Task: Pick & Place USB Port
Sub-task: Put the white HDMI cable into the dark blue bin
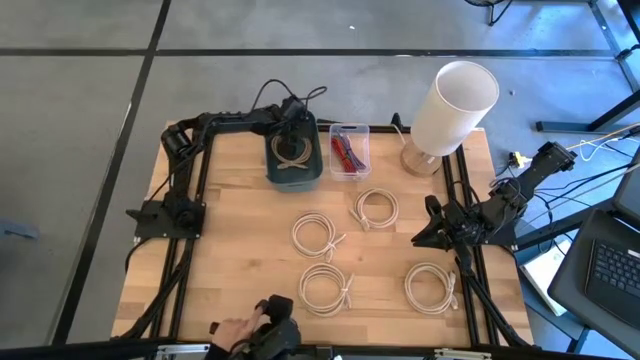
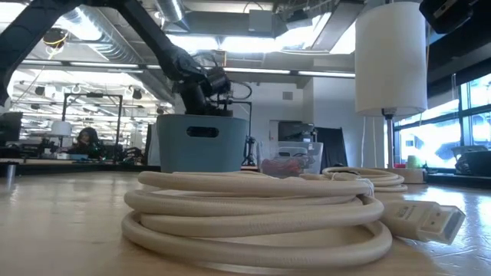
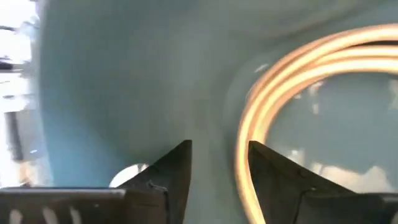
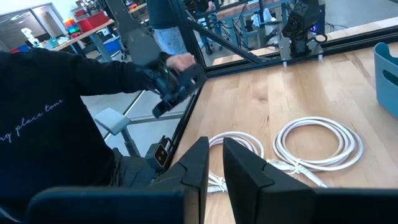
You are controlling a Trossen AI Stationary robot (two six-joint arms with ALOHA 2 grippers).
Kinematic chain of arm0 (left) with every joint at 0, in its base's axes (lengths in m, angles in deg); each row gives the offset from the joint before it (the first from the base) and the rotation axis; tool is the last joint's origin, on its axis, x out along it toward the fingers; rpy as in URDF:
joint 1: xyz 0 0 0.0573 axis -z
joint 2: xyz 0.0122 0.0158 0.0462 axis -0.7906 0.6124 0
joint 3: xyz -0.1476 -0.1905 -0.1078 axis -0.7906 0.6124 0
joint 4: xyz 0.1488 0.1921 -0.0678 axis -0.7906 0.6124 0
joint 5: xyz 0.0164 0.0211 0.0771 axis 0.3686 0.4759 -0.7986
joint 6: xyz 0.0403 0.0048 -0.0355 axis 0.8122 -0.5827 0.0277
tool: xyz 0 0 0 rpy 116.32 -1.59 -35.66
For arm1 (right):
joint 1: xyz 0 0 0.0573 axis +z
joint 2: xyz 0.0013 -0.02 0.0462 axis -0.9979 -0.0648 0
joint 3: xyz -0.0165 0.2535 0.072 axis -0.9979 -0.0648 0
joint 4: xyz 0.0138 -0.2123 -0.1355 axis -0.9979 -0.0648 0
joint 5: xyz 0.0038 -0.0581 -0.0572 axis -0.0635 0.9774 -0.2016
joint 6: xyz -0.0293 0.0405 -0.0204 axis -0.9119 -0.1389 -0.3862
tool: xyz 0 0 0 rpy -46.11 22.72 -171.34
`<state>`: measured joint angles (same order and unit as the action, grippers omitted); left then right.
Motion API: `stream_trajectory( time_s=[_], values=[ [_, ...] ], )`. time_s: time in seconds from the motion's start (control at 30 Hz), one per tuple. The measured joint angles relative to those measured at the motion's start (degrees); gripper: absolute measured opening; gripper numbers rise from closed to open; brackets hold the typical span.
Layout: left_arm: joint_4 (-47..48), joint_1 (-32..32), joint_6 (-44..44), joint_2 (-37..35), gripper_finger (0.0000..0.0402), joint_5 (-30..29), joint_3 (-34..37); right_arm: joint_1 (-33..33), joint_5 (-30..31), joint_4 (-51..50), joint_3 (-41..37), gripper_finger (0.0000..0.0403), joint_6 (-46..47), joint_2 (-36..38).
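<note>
A blue-grey bin [image 1: 292, 150] stands at the table's far side, with one cream coiled cable [image 1: 292, 168] lying in it. My left gripper [image 3: 219, 149] reaches down into the bin [image 2: 201, 142] from above and is open. In the left wrist view the coil [image 3: 273, 81] lies on the bin's floor beside one fingertip. Several more cream coiled cables lie flat on the wood, among them one [image 1: 318, 235] mid-table and one [image 2: 261, 215] close to the low camera. My right gripper [image 4: 216, 146] waits at the table's right edge [image 1: 428, 232], shut.
A white lamp [image 1: 450, 110] stands at the far right, and a clear box with red pieces [image 1: 349, 150] sits beside the bin. At the near edge a person's hand [image 1: 235, 330] holds a dark device. Bare wood shows on the table's left half.
</note>
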<state>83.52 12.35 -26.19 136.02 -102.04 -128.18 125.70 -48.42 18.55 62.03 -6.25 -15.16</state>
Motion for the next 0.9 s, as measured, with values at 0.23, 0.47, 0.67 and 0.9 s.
stream_trajectory(
  time_s=[0.23, 0.47, 0.67, 0.9],
  values=[
    [0.6, 1.7, -0.8, -10.2, 0.0160, -0.7, 0.0, 0.0, 0.0, 0.0, 0.0, 0.0051, 0.0, 0.0],
    [8.6, 5.7, -11.1, -25.3, 0.0155, 11.7, 0.0, 0.0, 0.0, 0.0, 0.0, 0.0051, 0.0, 0.0],
    [15.6, 14.9, -22.1, -32.9, 0.0153, 19.6, -0.1, 0.0, 0.0, 0.0, 0.0, 0.0051, 0.0, 0.0],
    [23.2, 30.3, -25.8, -31.5, 0.0153, 19.8, 0.0, 0.0, 0.0, 0.0, 0.0, 0.0051, 0.0, 0.0]
  ],
)
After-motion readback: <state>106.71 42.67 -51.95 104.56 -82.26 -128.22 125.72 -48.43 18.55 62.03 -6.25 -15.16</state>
